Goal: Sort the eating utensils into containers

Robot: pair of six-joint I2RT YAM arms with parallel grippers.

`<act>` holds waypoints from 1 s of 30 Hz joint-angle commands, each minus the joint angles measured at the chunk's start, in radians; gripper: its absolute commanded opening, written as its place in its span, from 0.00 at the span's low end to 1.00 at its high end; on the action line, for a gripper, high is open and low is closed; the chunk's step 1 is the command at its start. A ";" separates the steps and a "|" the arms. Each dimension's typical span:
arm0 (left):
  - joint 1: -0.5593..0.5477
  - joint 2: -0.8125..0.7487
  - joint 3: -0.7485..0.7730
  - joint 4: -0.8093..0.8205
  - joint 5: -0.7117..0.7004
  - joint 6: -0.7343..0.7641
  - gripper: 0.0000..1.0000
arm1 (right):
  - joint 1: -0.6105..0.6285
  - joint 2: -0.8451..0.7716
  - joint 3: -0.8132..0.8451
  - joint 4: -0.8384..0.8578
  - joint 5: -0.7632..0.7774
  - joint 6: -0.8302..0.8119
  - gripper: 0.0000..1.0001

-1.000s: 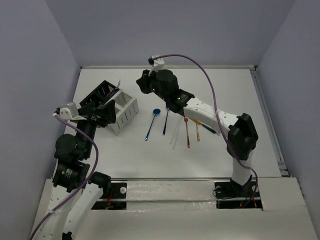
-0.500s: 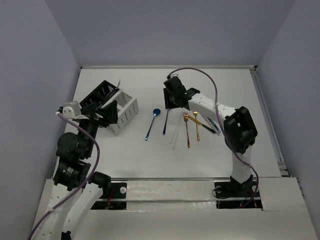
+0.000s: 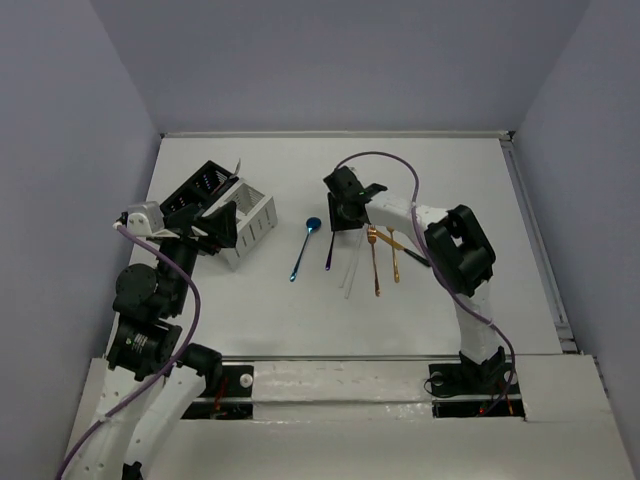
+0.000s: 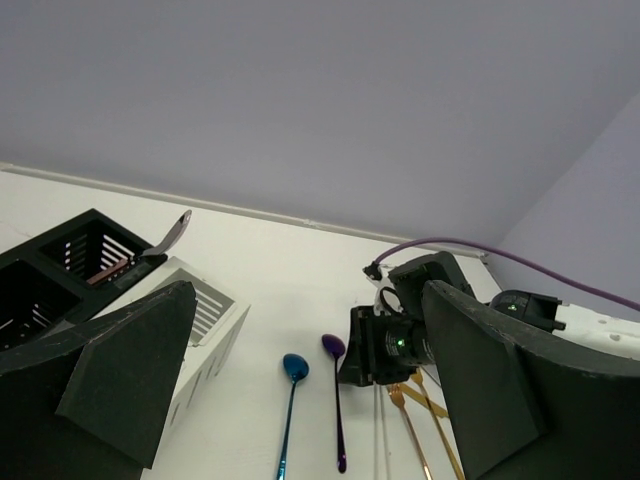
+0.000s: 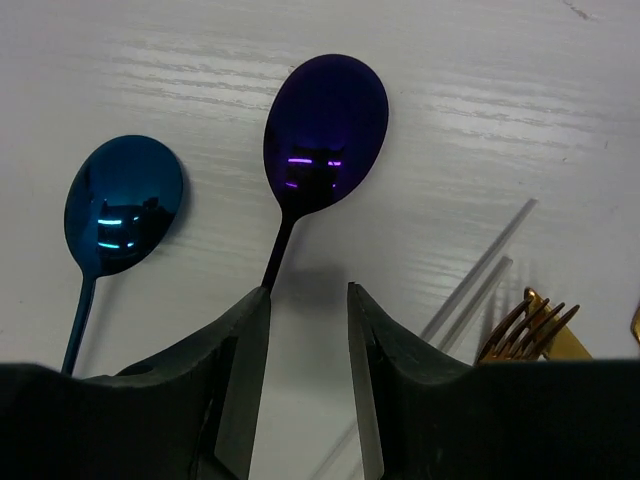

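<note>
1. From above: the black caddy point(image 3: 198, 188) and white caddy point(image 3: 256, 222) sit touching near the left edge of the table point(image 3: 450, 300); the blue spoon point(image 3: 304, 250), purple spoon point(image 3: 329, 252), chopsticks point(image 3: 350, 272) and gold forks point(image 3: 375, 264) lie in the middle; the right claw point(image 3: 345, 213) is low over the purple spoon's bowl.
2. Left wrist: the left claw point(image 4: 310, 385) is wide apart, holding nothing; a silver knife point(image 4: 176, 231) leans in the black caddy.
3. Right wrist: the right claw is a little apart; the purple spoon's handle runs in by one fingertip.

1. The right gripper point(image 3: 345, 212) sits low over the purple spoon point(image 5: 325, 120), fingers narrowly apart, with the handle at the left finger's inner edge.
2. The blue spoon point(image 5: 122, 205) lies just left and the white chopsticks point(image 5: 478, 275) just right, with thin strips of table point(image 3: 440, 170) between.
3. Gold forks point(image 3: 375, 262) crowd the right, beyond the chopsticks.
4. Open table separates the blue spoon from the white caddy point(image 3: 255, 220).
5. The left gripper point(image 3: 218, 225), jaws wide, hangs over that caddy's near side.
</note>
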 commanded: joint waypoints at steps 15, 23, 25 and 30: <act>-0.003 0.006 -0.008 0.041 0.023 0.003 0.99 | -0.033 0.038 0.040 0.136 -0.046 0.060 0.40; -0.003 0.007 -0.009 0.044 0.034 0.001 0.99 | -0.051 0.081 0.075 0.123 -0.032 0.065 0.21; -0.003 0.006 -0.009 0.044 0.032 0.001 0.99 | -0.051 0.090 0.087 0.110 -0.028 0.062 0.07; -0.003 0.004 -0.009 0.044 0.035 0.000 0.99 | -0.060 0.076 0.097 0.116 -0.022 0.054 0.00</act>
